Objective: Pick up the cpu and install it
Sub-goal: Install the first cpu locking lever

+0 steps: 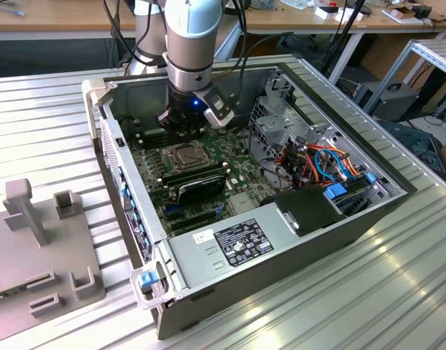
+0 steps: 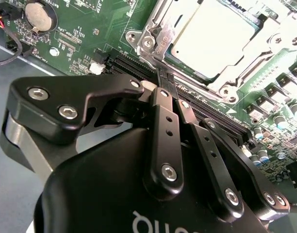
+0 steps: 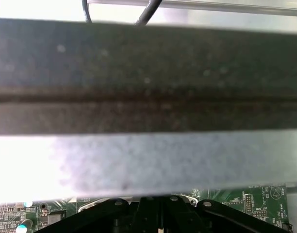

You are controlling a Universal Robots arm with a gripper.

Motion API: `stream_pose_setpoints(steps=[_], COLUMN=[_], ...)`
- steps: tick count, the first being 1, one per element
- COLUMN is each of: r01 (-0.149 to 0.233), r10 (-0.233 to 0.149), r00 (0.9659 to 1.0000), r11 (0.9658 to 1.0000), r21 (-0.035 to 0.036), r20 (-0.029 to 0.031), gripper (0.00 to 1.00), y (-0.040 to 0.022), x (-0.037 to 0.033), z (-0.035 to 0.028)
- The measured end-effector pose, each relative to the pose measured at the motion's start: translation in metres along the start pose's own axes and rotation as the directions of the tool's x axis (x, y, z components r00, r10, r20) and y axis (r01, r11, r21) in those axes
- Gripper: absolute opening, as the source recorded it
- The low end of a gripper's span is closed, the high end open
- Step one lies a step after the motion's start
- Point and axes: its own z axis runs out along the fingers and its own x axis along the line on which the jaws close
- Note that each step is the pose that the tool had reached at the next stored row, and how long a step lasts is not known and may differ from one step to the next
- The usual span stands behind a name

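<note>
The cpu (image 2: 214, 39) shows its pale silver top in the second wrist view, lying flat in the socket on the green motherboard with the metal frame (image 2: 153, 41) around it. In the exterior view the socket (image 1: 186, 154) sits mid-board inside the open computer case (image 1: 99, 109). My gripper (image 1: 181, 133) hangs low over the board just behind the socket, close to the case's far wall. Its black fingers (image 2: 160, 104) come together at the tips, and the gripper (image 2: 164, 80) is shut over the memory slots beside the socket, with nothing seen between the tips.
A black oblong card (image 1: 197, 186) lies in front of the socket. The power supply (image 1: 230, 244), drive cage (image 1: 278, 124) and coloured cables (image 1: 325, 164) fill the case's right side. A grey fixture (image 1: 41, 240) stands on the exterior view's left. The dark case wall (image 3: 148, 77) is close by.
</note>
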Motion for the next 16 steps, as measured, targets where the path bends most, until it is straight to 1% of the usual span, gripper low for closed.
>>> stream_pose_setpoints(steps=[16], r01=[0.0], r10=[0.0], r00=[1.0], r11=[1.0], r21=[0.0005], r20=[-0.0001], gripper=[0.11], y=[-0.0002], x=[0.0002], z=[0.0032])
